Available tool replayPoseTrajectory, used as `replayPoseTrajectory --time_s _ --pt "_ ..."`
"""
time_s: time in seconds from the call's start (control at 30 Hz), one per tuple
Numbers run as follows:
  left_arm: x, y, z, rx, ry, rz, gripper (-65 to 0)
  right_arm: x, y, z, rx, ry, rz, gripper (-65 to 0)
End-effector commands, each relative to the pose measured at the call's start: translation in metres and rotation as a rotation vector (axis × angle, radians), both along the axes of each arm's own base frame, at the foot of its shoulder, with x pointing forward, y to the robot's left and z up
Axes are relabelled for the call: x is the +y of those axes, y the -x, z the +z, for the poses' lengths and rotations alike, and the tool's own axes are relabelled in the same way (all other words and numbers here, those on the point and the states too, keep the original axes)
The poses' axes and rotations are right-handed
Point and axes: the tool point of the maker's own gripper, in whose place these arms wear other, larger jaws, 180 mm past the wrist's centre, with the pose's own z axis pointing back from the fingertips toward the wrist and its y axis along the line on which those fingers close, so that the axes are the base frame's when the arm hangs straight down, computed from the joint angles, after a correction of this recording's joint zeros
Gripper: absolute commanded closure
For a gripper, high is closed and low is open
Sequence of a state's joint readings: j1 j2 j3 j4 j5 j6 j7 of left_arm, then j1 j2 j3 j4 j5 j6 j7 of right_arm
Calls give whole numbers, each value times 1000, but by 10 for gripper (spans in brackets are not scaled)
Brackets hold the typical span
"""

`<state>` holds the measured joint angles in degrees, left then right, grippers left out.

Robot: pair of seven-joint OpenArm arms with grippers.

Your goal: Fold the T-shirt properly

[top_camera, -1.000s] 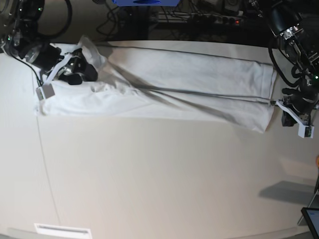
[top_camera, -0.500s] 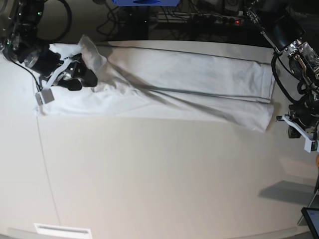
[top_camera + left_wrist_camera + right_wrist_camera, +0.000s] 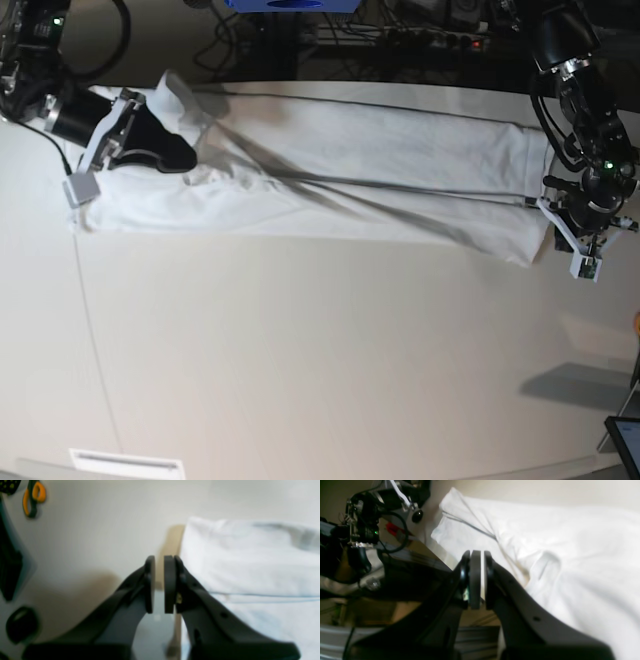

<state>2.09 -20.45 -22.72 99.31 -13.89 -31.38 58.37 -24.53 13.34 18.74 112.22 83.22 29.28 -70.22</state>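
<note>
T-shirt (image 3: pixel 360 170): white, folded into a long band across the far side of the worktop (image 3: pixel 320 350).

Left end effector (image 3: pixel 160 585): I see it nearly closed, a thin gap, gripping nothing; shirt just beside it.

Right end effector (image 3: pixel 477 580): I read it as closed, empty; shirt alongside.

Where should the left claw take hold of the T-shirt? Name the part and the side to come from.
Grip the T-shirt at its near corner by the left claw, at that end of the long folded band. Come in from the bare tabletop beside the end edge, low and level: there the layers stop in a thin free edge the claw can probably slide around.
</note>
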Motion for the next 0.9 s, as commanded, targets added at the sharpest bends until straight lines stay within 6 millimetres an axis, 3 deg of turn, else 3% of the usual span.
replayPoseTrajectory --time_s 0.0,0.13,0.47,0.7,0.87 --pt "6 -7 16 -47 -24 0 -59 6 5 5 -3 -31 8 -17" --pt "7 -9 19 -52 -31 1 -59 20 27 -11 121 -75 15 -17" --pt "7 -9 17 -49 -26 4 -59 26 77 -33 346 -116 -20 -13" --pt "13 -4 0 -4 -2 25 -59 34 79 -41 379 -140 -3 -15" --pt "14 -3 -2 2 -1 27 -59 22 79 -74 438 -48 -40 -15"
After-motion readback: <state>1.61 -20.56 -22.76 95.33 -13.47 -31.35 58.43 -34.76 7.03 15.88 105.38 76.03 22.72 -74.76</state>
